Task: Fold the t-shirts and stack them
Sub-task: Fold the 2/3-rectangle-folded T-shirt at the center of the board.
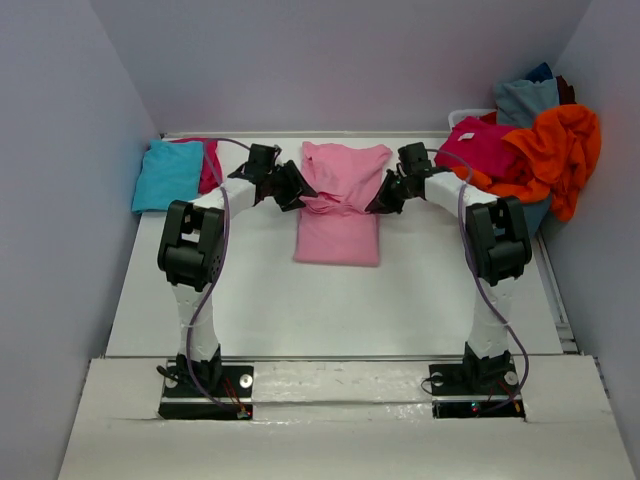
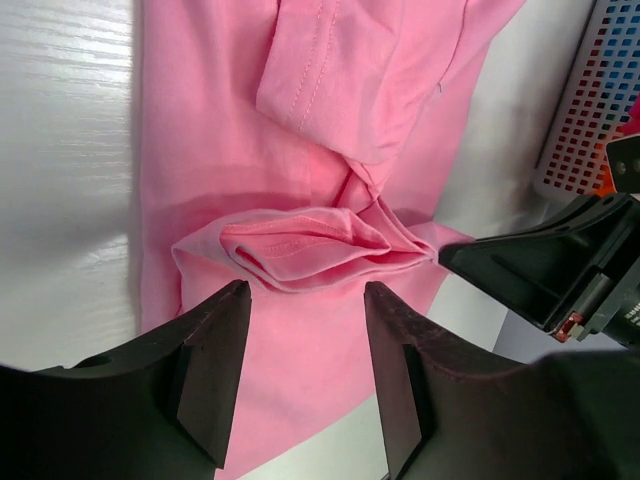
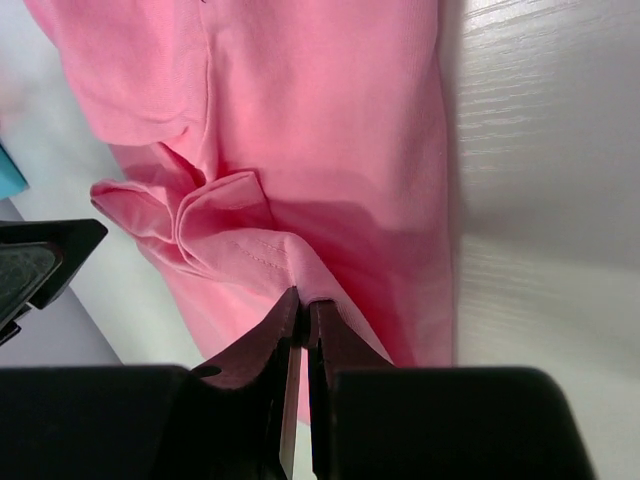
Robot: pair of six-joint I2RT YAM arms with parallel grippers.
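The light pink t-shirt [image 1: 338, 215] is lying in the middle of the white table [image 1: 330, 300], its near half sitting flat as a neat rectangle while its far half is spreading wider and bunching into soft ridges across the middle. In the left wrist view a rolled hem with a double row of stitching is showing along that bunched fold, and a sleeve with stitched seams is lying folded over the body of the shirt beyond it. The right gripper [image 3: 303, 300] is pressing its jaws together on the right edge of the pink cloth, pinching a thin lip of fabric that is rising off the table between them. The left gripper [image 2: 305, 300] is standing released, its jaws apart with nothing between them, and is hovering just short of the bunched fold on the shirt's left side. Both arms are reaching in from the near edge and bending inward toward the shirt from opposite sides. At the far left corner a turquoise t-shirt [image 1: 167, 175] is lying folded on top of a reddish-pink garment [image 1: 209, 162]. At the far right a white basket [image 1: 468, 115] is holding a loose heap, with a magenta t-shirt [image 1: 485, 150] and an orange t-shirt [image 1: 560, 150] spilling over its rim and a grey-blue t-shirt [image 1: 525, 100] sitting behind them.
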